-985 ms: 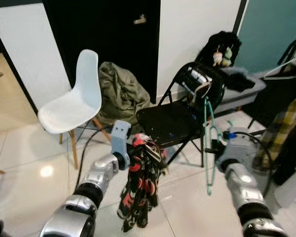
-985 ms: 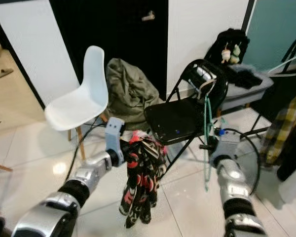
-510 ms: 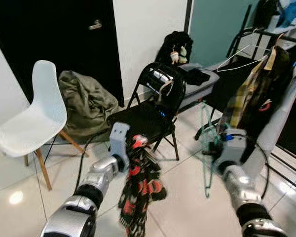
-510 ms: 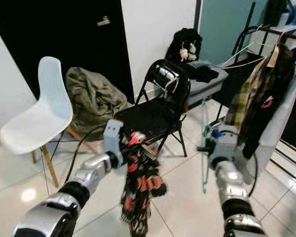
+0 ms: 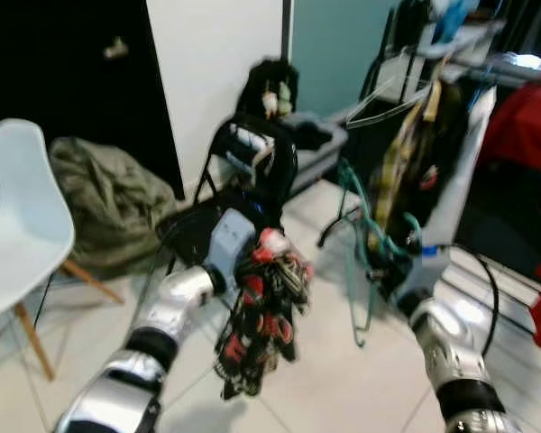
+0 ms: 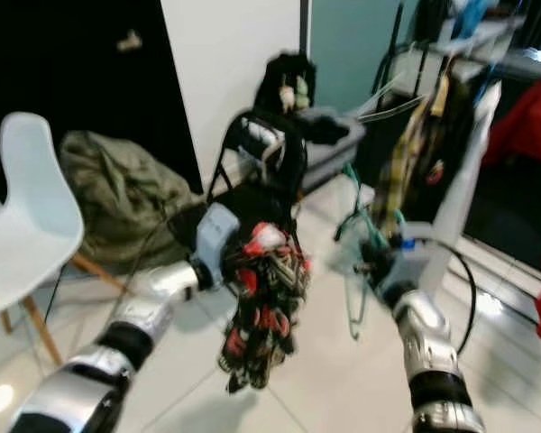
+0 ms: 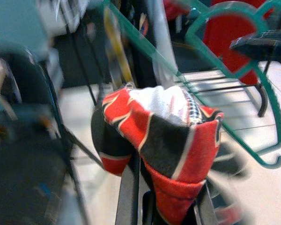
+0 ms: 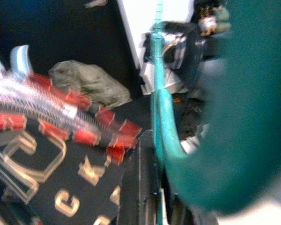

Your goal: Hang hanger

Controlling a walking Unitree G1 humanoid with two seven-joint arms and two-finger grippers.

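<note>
with the right gripper (image 5: pixel 389 271) clamped on the hanger (image 5: pixel 359 236) and the left gripper (image 5: pixel 252 271) on the garment (image 5: pixel 260 325), level the hook toward the rack (image 5: pixel 451 68).

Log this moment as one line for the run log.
left gripper: shut on red-black garment | right gripper: shut on green hanger | clothes rack: ahead-right

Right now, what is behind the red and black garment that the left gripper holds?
Behind the red and black garment stands a black folding chair. Its backrest shows above the cloth; the garment and the left gripper cover much of its seat.
</note>
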